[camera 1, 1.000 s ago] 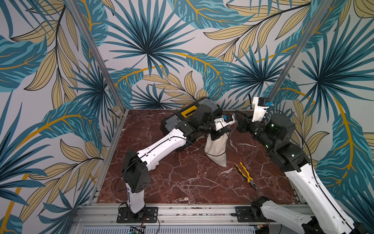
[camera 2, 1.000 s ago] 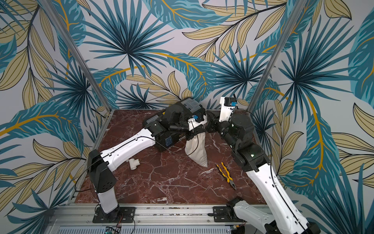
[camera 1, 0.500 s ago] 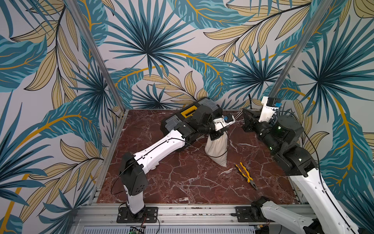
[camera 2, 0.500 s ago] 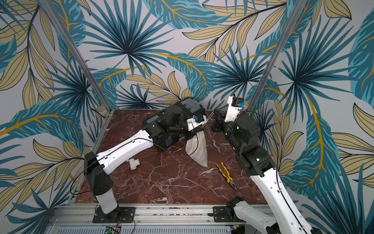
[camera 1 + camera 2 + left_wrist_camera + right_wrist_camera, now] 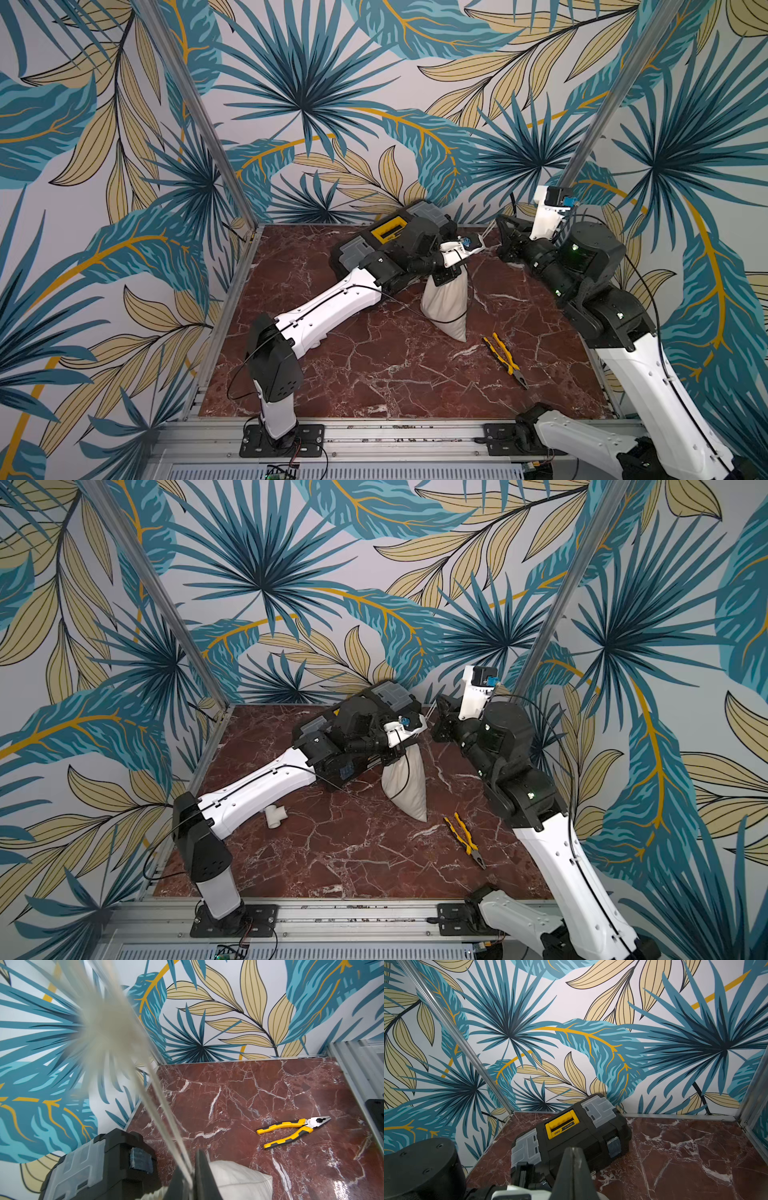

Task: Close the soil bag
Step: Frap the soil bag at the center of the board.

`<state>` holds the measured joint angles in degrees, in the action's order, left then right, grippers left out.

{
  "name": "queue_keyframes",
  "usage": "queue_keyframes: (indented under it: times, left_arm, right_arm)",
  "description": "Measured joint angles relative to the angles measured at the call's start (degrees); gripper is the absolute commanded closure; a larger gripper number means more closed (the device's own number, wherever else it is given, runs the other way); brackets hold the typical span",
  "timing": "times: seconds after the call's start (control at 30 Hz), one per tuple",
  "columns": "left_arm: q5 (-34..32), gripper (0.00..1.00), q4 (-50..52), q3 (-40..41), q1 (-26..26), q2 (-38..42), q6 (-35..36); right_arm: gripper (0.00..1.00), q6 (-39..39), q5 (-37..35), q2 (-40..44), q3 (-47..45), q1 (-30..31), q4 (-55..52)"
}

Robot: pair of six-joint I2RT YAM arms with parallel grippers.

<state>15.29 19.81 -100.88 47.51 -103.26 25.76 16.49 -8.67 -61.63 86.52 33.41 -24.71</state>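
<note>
The cream soil bag [image 5: 446, 307] [image 5: 409, 787] stands on the marble table, its neck gathered tight. My left gripper [image 5: 444, 277] [image 5: 397, 756] is shut at that neck. In the left wrist view its jaws [image 5: 192, 1167] pinch the white cord [image 5: 164, 1118] just above the sack's body [image 5: 239, 1180]. From there the cord [image 5: 487, 230] runs taut to my right gripper [image 5: 500, 226] [image 5: 436, 715], which hangs to the bag's right. The right wrist view shows this gripper [image 5: 573, 1151] shut, with a pale sliver in the seam.
A black toolbox [image 5: 390, 232] [image 5: 571, 1134] with a yellow handle lies behind the bag, against the back wall. Yellow pliers [image 5: 505, 359] [image 5: 291, 1132] lie on the marble table [image 5: 374, 374] in front right of the bag. A white pipe fitting [image 5: 275, 814] sits beside the left arm.
My right gripper has drawn away to the right and up from the bag's mouth, pulling the cord out taut. The left gripper stays at the neck.
</note>
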Motion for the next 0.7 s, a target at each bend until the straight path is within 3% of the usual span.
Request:
queue_keyframes:
  times: [0.27,0.7]
  left_arm:
    - [-5.62,0.89,-0.81,1.90,0.24,1.16,0.07]
    - [-7.56,0.89,-3.98,4.02,0.46,1.46,0.28]
  right_arm:
    - [1.00,-1.14,1.46,-1.62,1.49,0.00,-1.11]
    - [1.00,-2.60,1.97,-3.67,5.44,0.02,-4.59]
